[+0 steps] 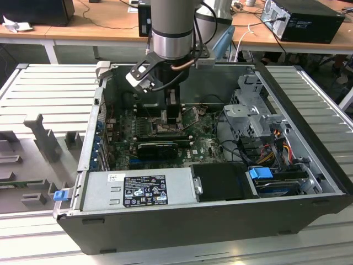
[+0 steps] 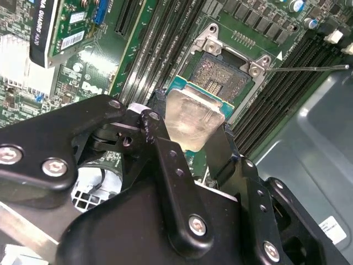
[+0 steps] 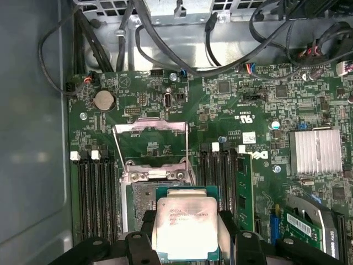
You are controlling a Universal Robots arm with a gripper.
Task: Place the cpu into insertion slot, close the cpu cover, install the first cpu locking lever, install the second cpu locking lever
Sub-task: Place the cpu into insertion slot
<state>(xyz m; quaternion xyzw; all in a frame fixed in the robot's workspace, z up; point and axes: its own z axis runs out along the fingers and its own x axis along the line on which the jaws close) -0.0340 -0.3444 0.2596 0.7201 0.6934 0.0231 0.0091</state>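
Silvery-beige and square, the cpu (image 3: 185,226) is pinched by its two opposite edges between the black fingers (image 3: 148,223) of the gripper (image 3: 187,234). In both wrist views its face points up toward the cameras. Faint lines of print cross that face.

In the second wrist view the cpu (image 2: 193,118) hangs over the near edge of the insertion slot (image 2: 223,77). Whether its green underside touches the socket cannot be told. In the first wrist view the cpu cover (image 3: 149,127) is swung open, lying over the green board (image 3: 248,99) just beyond the slot (image 3: 140,196). Long black memory slots (image 3: 96,193) flank the socket on both sides. A ribbed silver heat sink (image 3: 315,152) and a coin cell (image 3: 103,100) also sit on the board.

In the exterior view the gripper (image 1: 168,113) reaches down into the open computer case (image 1: 309,210), at about twelve o'clock from the long black card (image 1: 157,148). At six o'clock from that card lies the grey power supply (image 1: 138,190), which carries a black label with white print and a small white sticker. A metal drive cage (image 1: 251,113) stands at about three o'clock from the gripper.
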